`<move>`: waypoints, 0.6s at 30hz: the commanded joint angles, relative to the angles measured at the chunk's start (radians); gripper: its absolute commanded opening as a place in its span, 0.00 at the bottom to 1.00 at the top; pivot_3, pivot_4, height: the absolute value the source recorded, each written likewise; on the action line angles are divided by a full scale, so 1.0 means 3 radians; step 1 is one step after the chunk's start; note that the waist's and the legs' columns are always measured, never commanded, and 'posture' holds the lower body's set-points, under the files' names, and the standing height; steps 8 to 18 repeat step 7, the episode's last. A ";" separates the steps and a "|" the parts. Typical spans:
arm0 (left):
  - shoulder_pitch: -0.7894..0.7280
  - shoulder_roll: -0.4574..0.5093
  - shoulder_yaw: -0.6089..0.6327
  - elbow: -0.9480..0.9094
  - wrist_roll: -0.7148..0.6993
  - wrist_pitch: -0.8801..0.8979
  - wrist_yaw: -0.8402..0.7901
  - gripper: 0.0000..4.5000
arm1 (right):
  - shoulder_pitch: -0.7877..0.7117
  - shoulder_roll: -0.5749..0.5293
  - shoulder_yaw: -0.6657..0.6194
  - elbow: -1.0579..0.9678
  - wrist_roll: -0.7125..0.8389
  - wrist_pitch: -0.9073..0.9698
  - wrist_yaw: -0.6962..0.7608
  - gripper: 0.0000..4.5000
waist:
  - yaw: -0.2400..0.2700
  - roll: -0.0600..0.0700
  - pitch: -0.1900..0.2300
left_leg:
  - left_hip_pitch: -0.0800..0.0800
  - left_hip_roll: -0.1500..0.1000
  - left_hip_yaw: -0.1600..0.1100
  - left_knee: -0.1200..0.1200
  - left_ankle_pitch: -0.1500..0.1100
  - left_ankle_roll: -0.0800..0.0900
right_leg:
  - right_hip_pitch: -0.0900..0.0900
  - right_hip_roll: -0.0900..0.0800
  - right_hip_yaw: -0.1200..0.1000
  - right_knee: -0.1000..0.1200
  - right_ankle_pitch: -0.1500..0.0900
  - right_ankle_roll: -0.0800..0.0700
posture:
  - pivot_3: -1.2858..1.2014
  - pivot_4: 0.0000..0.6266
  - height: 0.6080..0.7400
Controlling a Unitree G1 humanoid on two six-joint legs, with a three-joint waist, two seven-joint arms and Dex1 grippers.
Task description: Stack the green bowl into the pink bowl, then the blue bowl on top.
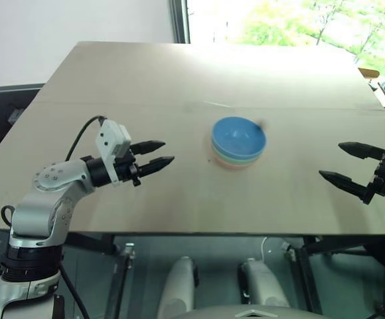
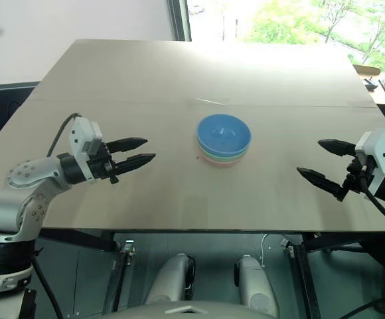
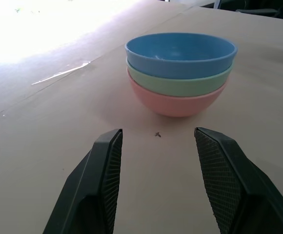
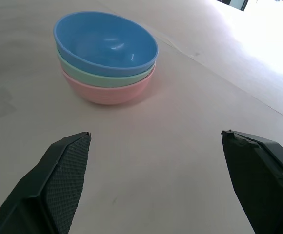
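On the tan table point(image 1: 146, 80), near its middle, I see all three bowls nested in one stack. Pink bowl point(image 3: 178, 101) sits at the bottom, directly on the tabletop. Green bowl point(image 3: 178, 83) rests inside it, with a band of its wall showing above the pink rim. Blue bowl point(image 1: 238, 137) sits on top, upright, its inside open to the head camera. From the left wrist view the three rims look level and concentric; I note no tilt.

Left gripper point(image 1: 154, 158): hangs over the table on my left of the stack, well apart from it, fingers pointing toward the bowls. Jaws part open with a clear gap between them, holding nothing; the left wrist view shows bare table between the two fingers point(image 3: 102, 180).

Right gripper point(image 2: 325, 163): over the table's right edge region, also well apart from the stack, pointing back toward it. Jaws spread wide, wider than the left pair, holding nothing; right wrist view shows bare table between the pads point(image 4: 63, 175).

A small dark speck point(image 3: 158, 134) lies on the table just in front of the pink bowl, between it and the left fingers. A faint seam line point(image 1: 113, 106) crosses the tabletop behind the stack.
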 commanded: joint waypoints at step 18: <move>-0.0020 0.0063 0.0045 -0.0172 -0.0049 0.0006 0.0028 0.55 | -0.0053 -0.0024 -0.0075 -0.0083 0.0067 -0.0015 -0.0014 1.00 | 0.0000 0.0000 0.0000 | 0.0000 0.0000 0.0000 0.0000 0.0000 0.0000 | 0.0000 0.0000 0.0000 0.0000 0.0000 0.0000 | 0.52 0.24 1.00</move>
